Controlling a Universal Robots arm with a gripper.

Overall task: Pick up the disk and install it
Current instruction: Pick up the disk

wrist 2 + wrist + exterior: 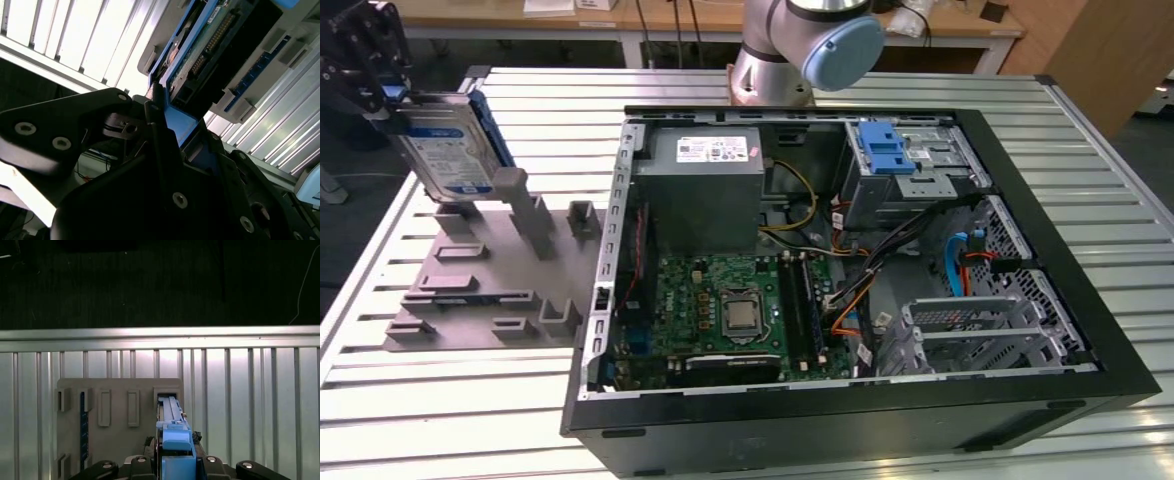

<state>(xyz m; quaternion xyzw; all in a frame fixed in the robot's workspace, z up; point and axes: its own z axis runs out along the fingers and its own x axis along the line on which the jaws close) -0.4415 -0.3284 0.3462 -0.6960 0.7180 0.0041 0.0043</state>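
Fingers (162,145) pinch shut on the disk (447,150) by its blue edge, upright at upper left of the exterior view. That pose suits the slots of the grey holder (494,280) just beneath.

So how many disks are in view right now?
1: the disk, gripped by the pincer, upright over the grey fixture at the exterior view's left. The silver drive cage could hide another.
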